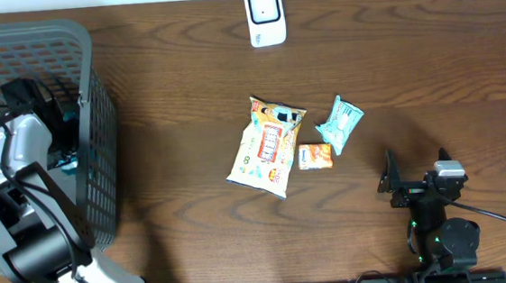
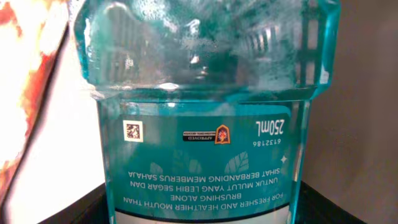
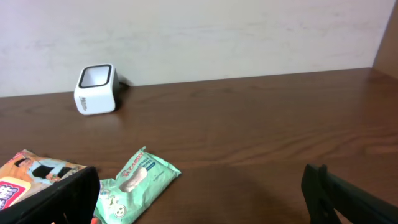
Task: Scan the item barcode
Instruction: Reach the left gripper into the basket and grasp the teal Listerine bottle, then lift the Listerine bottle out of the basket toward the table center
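teal bottle [image 2: 199, 143] should be gripped squarely before being lifted to scanner [image 1: 265, 15]; left claw [image 1: 61, 138] is clamped on it; right claw [image 3: 199, 198] is spread apart.

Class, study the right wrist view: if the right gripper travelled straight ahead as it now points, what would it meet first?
Nothing nearby: ahead of the right gripper lies bare table, then, likely, the wall. The green packet and white scanner sit left of that line.
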### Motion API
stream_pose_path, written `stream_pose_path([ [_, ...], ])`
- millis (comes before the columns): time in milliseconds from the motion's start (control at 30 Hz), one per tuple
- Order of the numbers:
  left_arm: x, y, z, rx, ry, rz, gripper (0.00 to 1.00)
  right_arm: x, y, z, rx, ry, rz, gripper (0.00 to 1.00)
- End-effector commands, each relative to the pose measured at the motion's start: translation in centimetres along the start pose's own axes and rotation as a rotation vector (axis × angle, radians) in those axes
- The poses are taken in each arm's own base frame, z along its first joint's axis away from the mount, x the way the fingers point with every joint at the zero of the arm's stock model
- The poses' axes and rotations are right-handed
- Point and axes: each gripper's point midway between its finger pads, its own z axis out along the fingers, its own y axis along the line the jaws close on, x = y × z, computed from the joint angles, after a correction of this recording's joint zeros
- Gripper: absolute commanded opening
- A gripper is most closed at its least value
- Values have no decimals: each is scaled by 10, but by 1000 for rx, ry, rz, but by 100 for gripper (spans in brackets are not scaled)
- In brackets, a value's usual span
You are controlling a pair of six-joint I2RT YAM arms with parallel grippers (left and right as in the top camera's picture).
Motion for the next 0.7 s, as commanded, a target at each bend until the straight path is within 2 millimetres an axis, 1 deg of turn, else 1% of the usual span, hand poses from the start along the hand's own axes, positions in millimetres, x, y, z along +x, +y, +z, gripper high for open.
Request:
stream_pose_path([
  [0, -11, 14, -38, -63, -99, -24, 54, 0, -4, 0, 16, -3, -8, 99],
  [133, -29, 17, -87, -58, -248, -75, 54, 0, -4, 0, 16, -3, -8, 99],
  [300, -40, 20, -142, -55, -403, -92, 54, 0, -4, 0, 16, -3, -8, 99],
  [400, -43, 22, -175, -52, -494, -102, 54, 0, -4, 0, 16, -3, -8, 99],
  [533, -44, 25, -222, -33, -629, -163, 53, 0, -4, 0, 16, -3, -8, 99],
  [667, -39, 27, -267, -11, -753, -210, 53, 0, -4, 0, 16, -3, -8, 99],
])
